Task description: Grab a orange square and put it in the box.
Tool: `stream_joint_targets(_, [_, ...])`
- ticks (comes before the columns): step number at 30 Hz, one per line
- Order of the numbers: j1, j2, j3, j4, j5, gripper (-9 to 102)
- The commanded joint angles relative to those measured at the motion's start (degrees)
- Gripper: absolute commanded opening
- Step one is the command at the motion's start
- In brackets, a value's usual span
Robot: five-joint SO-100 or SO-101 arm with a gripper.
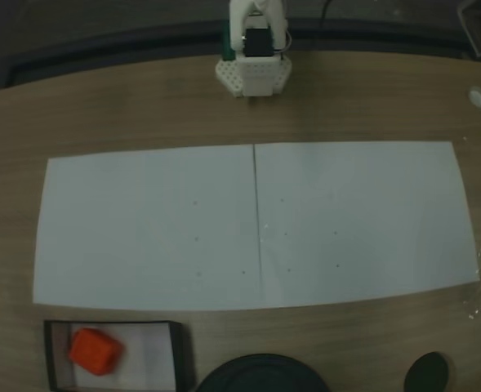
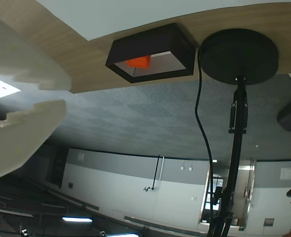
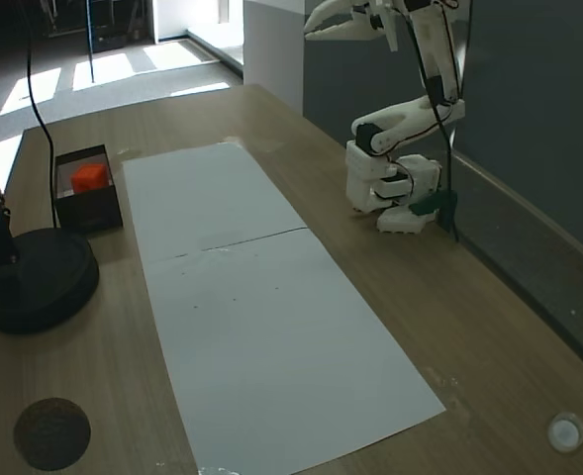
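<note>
Orange square sits inside the box, toward its left end in a fixed view, faces slightly skewed to the walls; being a cube, I see no long axis; my gripper is raised high above the arm's base, jaws slightly parted, empty.

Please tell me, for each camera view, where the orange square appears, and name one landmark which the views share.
A fixed view: the orange square sits at bottom left, inside the box.
Wrist view: upper centre, inside the box.
Another fixed view: upper left, inside the box.
Shared landmark: the round black lamp base beside the box.
</note>
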Motion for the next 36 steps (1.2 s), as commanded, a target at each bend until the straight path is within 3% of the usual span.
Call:
stream_joint_targets(1, [0.44, 8.88, 9.84, -3.78, -0.09, 0])
stream_joint_targets(9, [0.44, 29.44, 33.93, -17.67, -0.18, 0])
stream_joint_targets(18, [0.97, 29.44, 59.59, -30.41, 0.35, 0])
stream_joint_targets(27, [1.05, 29.53, 82.53, -30.23, 0.0, 0])
stream_joint_targets(34, [-5.19, 29.53, 79.19, -16.96, -0.09, 0])
stream_joint_targets(36, [-5.45, 29.44, 79.19, -17.31, 0.09, 0])
